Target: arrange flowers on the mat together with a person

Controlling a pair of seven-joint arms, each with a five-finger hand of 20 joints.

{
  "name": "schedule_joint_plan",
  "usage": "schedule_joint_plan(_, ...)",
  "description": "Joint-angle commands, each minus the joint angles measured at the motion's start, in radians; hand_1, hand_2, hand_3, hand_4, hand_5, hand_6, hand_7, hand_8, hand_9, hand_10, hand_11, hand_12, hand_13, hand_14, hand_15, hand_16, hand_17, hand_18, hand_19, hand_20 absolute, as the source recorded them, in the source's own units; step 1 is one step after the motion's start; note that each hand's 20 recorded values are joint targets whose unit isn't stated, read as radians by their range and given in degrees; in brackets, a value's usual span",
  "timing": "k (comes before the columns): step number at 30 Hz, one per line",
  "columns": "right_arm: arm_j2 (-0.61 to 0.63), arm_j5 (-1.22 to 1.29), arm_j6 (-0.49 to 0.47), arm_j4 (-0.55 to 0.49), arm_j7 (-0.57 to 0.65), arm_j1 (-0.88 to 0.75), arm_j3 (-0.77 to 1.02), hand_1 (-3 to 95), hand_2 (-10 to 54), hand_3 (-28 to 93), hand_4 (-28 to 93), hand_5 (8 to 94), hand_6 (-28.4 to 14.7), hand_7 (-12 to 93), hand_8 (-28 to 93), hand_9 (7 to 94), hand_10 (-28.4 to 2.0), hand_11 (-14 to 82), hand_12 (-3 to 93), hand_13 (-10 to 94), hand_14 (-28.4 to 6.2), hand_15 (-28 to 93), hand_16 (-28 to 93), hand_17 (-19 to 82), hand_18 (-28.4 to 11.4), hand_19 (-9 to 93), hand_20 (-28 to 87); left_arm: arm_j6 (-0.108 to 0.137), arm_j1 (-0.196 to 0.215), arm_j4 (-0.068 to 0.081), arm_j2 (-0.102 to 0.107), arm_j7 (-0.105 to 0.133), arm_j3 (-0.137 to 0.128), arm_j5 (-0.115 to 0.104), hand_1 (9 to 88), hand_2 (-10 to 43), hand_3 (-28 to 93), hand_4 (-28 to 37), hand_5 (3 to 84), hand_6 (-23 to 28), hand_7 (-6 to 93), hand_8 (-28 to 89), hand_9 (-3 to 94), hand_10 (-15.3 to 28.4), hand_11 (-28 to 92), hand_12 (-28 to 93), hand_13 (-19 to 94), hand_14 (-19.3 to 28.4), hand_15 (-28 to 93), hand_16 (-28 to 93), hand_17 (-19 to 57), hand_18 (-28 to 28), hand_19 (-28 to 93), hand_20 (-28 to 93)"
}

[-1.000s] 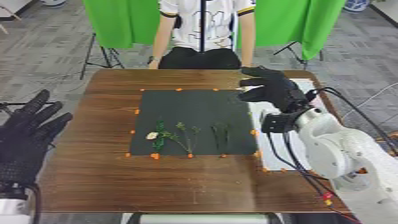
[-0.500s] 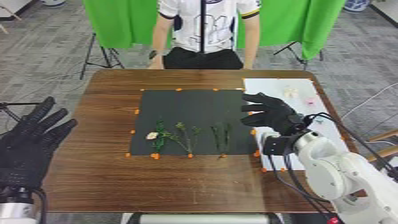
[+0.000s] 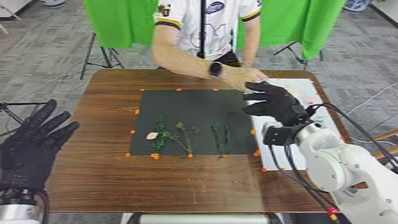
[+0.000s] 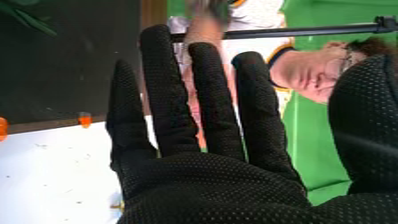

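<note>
Here at eight o'clock on the mat, a small white flower with a green leafy stem is lying with its stem running towards the near edge. At six o'clock a branching green sprig with small buds is spreading out beside it, and at about four o'clock two slender dark-green stems are lying side by side, just apart. All of them are resting on the square black mat, whose border orange marks are dotting. At three o'clock, beside the mat, a long white board is lying on the brown wooden table. Over at two o'clock the black-gloved right hand is hanging open, and in the right wrist view its fingers are standing straight and spread, the thumb well apart. At one o'clock the person's bare hand is reaching over the far end, near the robot's; what it is holding, I cannot tell. Out beyond the mat, between eight and nine o'clock, the black-gloved left hand is holding its fingers straight and spread.
</note>
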Motion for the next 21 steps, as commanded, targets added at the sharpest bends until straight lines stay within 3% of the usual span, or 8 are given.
schedule_joint_plan(1, 0.008, 0.005, 0.032, -0.007, -0.023, -0.003, 0.007, 24.7, 2.3, 70, -28, 50.3, 2.2, 14, -13, 54.9, -13.3, 10.8, 13.3, 48, -18.3, 39, 12, 12, -25.5, 53, 12, 0.020, 0.023, -0.001, 0.019, 0.022, 0.010, -0.020, 19.1, 6.9, 76, -27.6, 32.5, 4.8, 8.5, -8, 30.5, 14.7, 16, 12, 20, 21.9, 42, -4, -9.2, 17.0, 35, 16)
schedule_joint_plan(3, 0.007, 0.009, 0.027, -0.005, -0.024, -0.002, 0.010, 24.8, 2.3, 70, -28, 50.4, 2.3, 14, -13, 55.0, -13.3, 10.8, 13.3, 48, -18.3, 39, 12, 12, -25.5, 52, 12, 0.024, 0.031, -0.002, 0.030, 0.038, 0.008, -0.030, 19.1, 6.9, 76, -27.5, 32.5, 4.8, 8.5, -8, 30.6, 14.7, 16, 12, 20, 21.9, 42, -4, -9.2, 17.0, 35, 16)
schedule_joint_plan(6, 0.007, 0.004, 0.031, -0.009, -0.021, -0.008, 0.013, 24.6, 2.3, 70, -28, 50.5, 2.3, 14, -13, 55.1, -13.2, 10.8, 13.3, 48, -18.3, 39, 12, 12, -25.6, 52, 12, 0.017, 0.021, -0.002, 0.012, 0.016, 0.009, -0.014, 19.2, 6.9, 76, -27.5, 32.5, 4.9, 8.5, -8, 30.6, 14.7, 16, 12, 20, 21.9, 42, -4, -9.1, 17.0, 35, 16)
schedule_joint_plan(7, 0.008, 0.007, 0.032, -0.009, -0.022, -0.010, 0.014, 24.7, 2.3, 70, -28, 50.5, 2.3, 14, -13, 55.1, -13.3, 10.9, 13.3, 48, -18.3, 39, 12, 12, -25.5, 52, 12, 0.021, 0.025, -0.001, 0.021, 0.025, 0.009, -0.023, 19.2, 6.9, 76, -27.5, 32.4, 4.9, 8.5, -8, 30.6, 14.7, 16, 12, 20, 21.9, 42, -4, -9.1, 16.9, 35, 16)
schedule_joint_plan(10, 0.007, 0.012, 0.029, -0.008, -0.023, -0.007, 0.012, 24.6, 2.3, 70, -28, 50.6, 2.3, 14, -13, 55.1, -13.2, 10.9, 13.3, 48, -18.3, 39, 12, 12, -25.6, 52, 12, 0.021, 0.027, -0.002, 0.021, 0.026, 0.009, -0.021, 19.2, 6.9, 76, -27.5, 32.4, 4.9, 8.5, -8, 30.6, 14.7, 16, 12, 20, 21.8, 42, -4, -9.1, 17.0, 35, 16)
schedule_joint_plan(17, 0.010, 0.015, 0.040, -0.010, -0.028, -0.006, 0.009, 24.7, 2.2, 70, -28, 50.7, 2.4, 14, -13, 55.3, -13.2, 10.9, 13.3, 48, -18.3, 39, 12, 12, -25.6, 52, 12, 0.014, 0.015, -0.003, 0.007, 0.011, 0.010, -0.004, 19.2, 7.0, 76, -27.4, 32.4, 4.9, 8.6, -8, 30.6, 14.7, 16, 12, 20, 21.8, 42, -5, -9.2, 17.0, 35, 16)
schedule_joint_plan(21, 0.010, 0.017, 0.041, -0.011, -0.029, -0.008, 0.011, 24.7, 2.2, 70, -28, 50.9, 2.4, 14, -13, 55.5, -13.2, 10.9, 13.3, 49, -18.1, 39, 12, 12, -25.5, 52, 12, 0.021, 0.020, -0.003, 0.022, 0.027, 0.012, -0.018, 19.3, 7.0, 76, -27.5, 32.4, 4.9, 8.6, -8, 30.6, 14.7, 16, 12, 20, 21.8, 42, -5, -9.2, 17.0, 35, 16)
